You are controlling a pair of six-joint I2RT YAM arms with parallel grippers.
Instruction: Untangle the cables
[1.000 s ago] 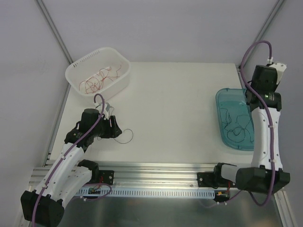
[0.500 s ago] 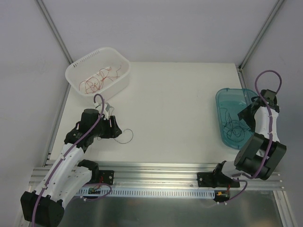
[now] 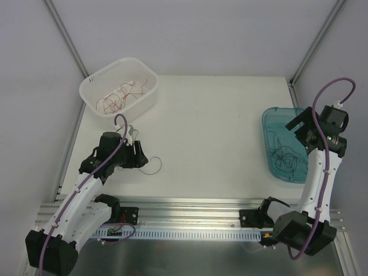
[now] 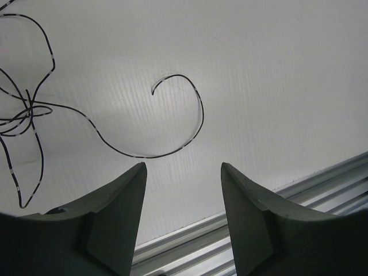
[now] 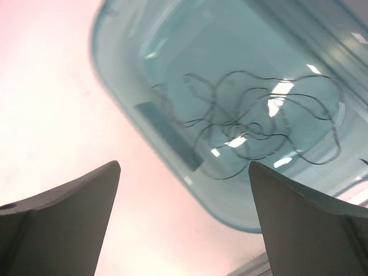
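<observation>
From above, a white basket (image 3: 150,95) stood at the far left corner of the table (image 3: 213,126) and held the red cables (image 3: 118,96), a loose curly heap on its floor. A teal tray (image 3: 275,117) lay at the right edge and held the black cables (image 3: 286,159) in a tangle. One loose black cable (image 3: 160,167) lay on the table just beside the left gripper (image 3: 141,156), outside both containers. The right gripper (image 3: 301,131) hung over the tray's far end.

The left wrist view showed that gripper's jaws apart with nothing between them, only bare table in the gap. Beyond the fingers the loose cable curled in an open hook, running left into a small knot of loops.

The right wrist view showed the right jaws spread wide and empty. Below them the tray sat tilted in the frame, the black tangle resting on its floor, inside the rim.
</observation>
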